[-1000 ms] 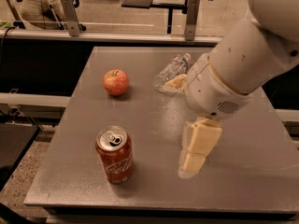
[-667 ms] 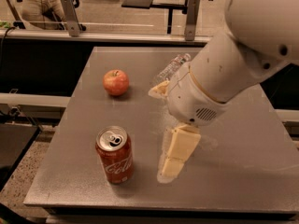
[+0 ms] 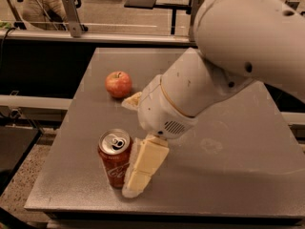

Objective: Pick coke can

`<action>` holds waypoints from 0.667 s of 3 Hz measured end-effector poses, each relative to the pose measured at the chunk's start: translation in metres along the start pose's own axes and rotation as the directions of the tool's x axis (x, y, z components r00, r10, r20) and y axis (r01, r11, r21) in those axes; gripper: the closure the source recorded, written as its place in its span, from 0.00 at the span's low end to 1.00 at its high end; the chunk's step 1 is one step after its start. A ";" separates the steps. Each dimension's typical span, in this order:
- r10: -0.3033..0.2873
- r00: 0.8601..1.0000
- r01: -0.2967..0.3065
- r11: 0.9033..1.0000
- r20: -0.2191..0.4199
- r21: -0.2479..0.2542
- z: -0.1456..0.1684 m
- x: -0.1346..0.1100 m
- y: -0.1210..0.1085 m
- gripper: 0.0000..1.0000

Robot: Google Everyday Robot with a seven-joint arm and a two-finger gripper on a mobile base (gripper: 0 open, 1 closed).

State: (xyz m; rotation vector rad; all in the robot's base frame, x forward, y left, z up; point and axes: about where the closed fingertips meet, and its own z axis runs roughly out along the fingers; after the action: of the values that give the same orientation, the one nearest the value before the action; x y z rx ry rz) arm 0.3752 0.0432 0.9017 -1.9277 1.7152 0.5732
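The coke can [image 3: 114, 157], red with a silver top and pull tab, stands upright near the front left of the grey table [image 3: 228, 175]. My gripper [image 3: 129, 147] hangs from the big white arm [image 3: 200, 89], just right of the can. It is open. One cream finger [image 3: 143, 168] hangs above the table at the can's right side. The tip of the other finger [image 3: 131, 101] shows farther back, near the apple. The can is not held.
A red apple [image 3: 118, 84] sits on the table behind the can, at the left. The arm covers the middle of the table's back. The table's front edge is close below the can. A railing and dark floor lie beyond the table.
The arm and gripper have moved left and forward, from the table's middle right to right beside the can. The can and apple have not moved. The arm now covers the clear bottle at the back.
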 end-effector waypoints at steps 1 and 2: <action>-0.025 0.999 0.026 0.999 0.037 -0.021 0.013 -0.015 0.008 0.00; -0.045 0.998 0.047 0.998 0.053 -0.040 0.022 -0.022 0.012 0.24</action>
State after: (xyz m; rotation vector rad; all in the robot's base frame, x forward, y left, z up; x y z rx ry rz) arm 0.3605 0.0733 0.8970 -1.9576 1.6346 0.6405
